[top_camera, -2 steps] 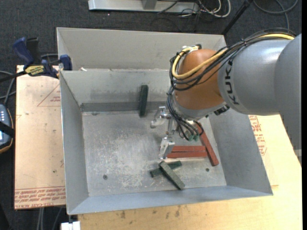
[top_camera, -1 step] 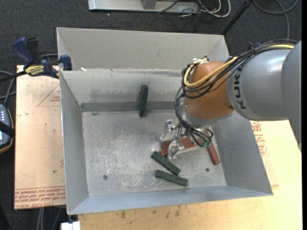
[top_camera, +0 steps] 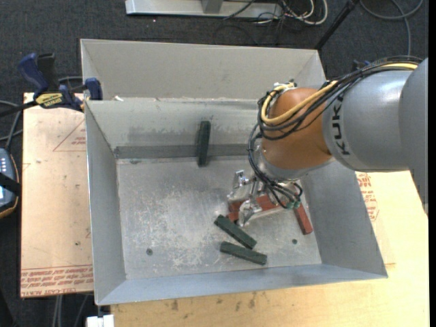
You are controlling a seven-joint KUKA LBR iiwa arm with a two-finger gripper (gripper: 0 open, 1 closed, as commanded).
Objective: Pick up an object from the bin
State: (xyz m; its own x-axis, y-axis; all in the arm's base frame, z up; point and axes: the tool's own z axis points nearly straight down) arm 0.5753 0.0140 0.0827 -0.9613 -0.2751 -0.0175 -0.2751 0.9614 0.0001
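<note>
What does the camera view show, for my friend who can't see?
A robot arm's gripper is low in a grey metal bin, beside a reddish-brown bar. Two dark green bars lie just in front, a third stands by the back wall.

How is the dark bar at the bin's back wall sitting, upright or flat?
Upright: the dark bar stands on end, its foot at the floor's edge, leaning against the back wall.
</note>
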